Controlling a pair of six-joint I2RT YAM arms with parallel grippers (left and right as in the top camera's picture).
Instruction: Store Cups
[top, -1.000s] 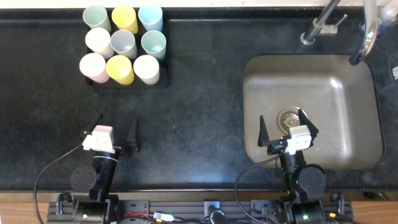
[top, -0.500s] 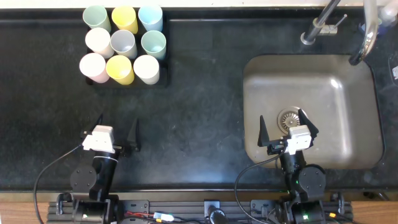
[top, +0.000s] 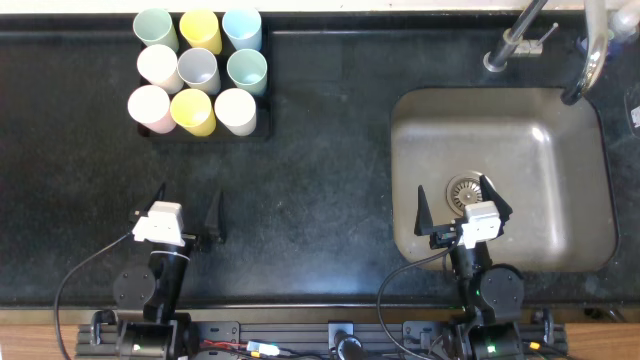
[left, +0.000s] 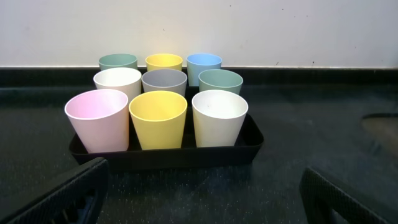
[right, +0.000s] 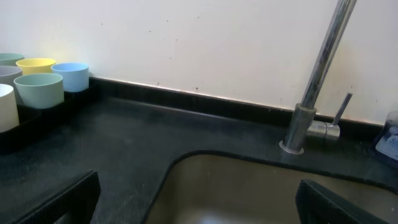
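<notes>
— Anything moved since a second ago?

— Nothing. Both arms and every cup sit exactly where they were.

— Then lay it out, biggest first.

— A black worktop runs the full width. A steel sink is set into its right half, with a faucet at the back edge behind it.

— And the task's things?

— A black tray sits near the worktop's back-left corner, a little in from the left edge. It holds nine cups, all upright, mouths up, in three rows of three and close together.

— The grippers?

— The left gripper is near the front edge, left of centre, facing the tray and well apart from it. Its fingers are spread wide, with nothing between them. The right gripper is at the sink's near side, its fingers equally wide and also empty.

— Which cups stand where?

— The row nearest the arms is a pink cup, a yellow cup and a white cup. A blue cup stands at the tray's back-right corner.
</notes>
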